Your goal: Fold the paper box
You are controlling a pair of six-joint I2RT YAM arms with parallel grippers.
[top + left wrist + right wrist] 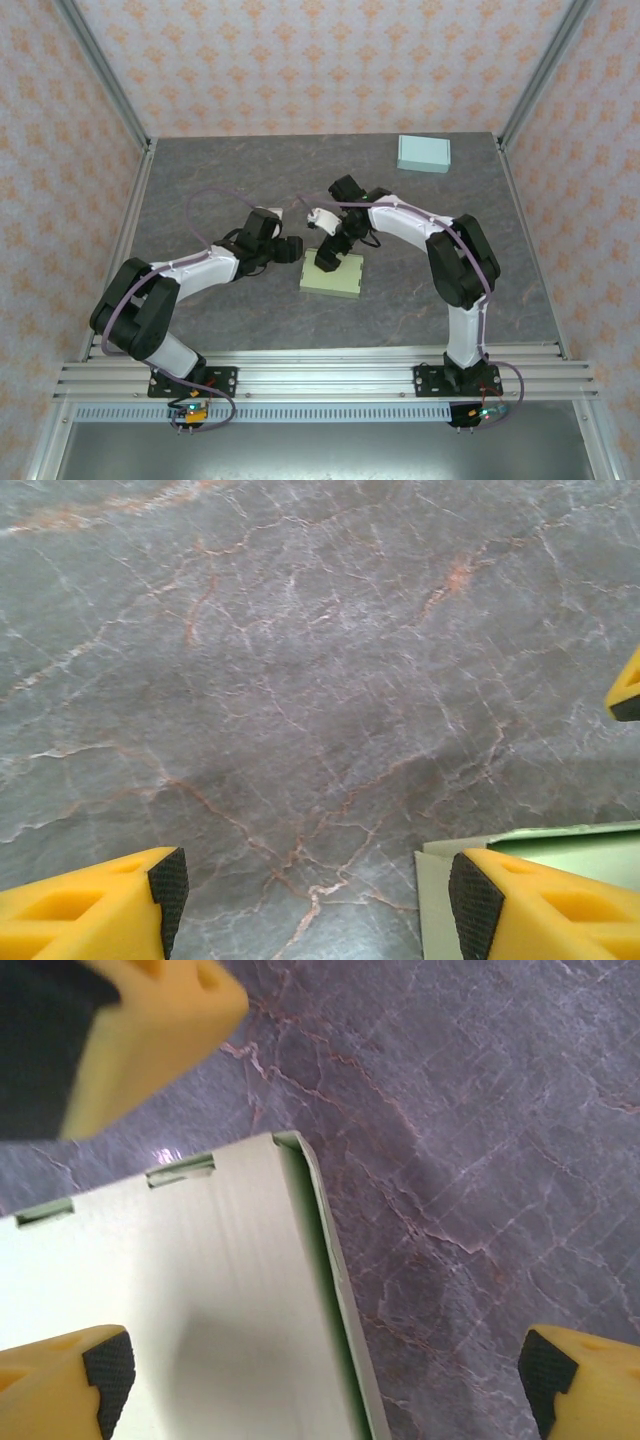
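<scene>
the paper box (338,283) was found lying flat near the middle of the table (200,180), pale green, with two slots cut along one top edge. the right gripper (327,1370) was held just above it, released, one finger (95,1370) over the box top and the other over bare table. the left gripper (320,890) was placed just beside the box's left corner, also released, nothing grasped. a pale blue box (424,153) was set at the table's far right corner.
</scene>
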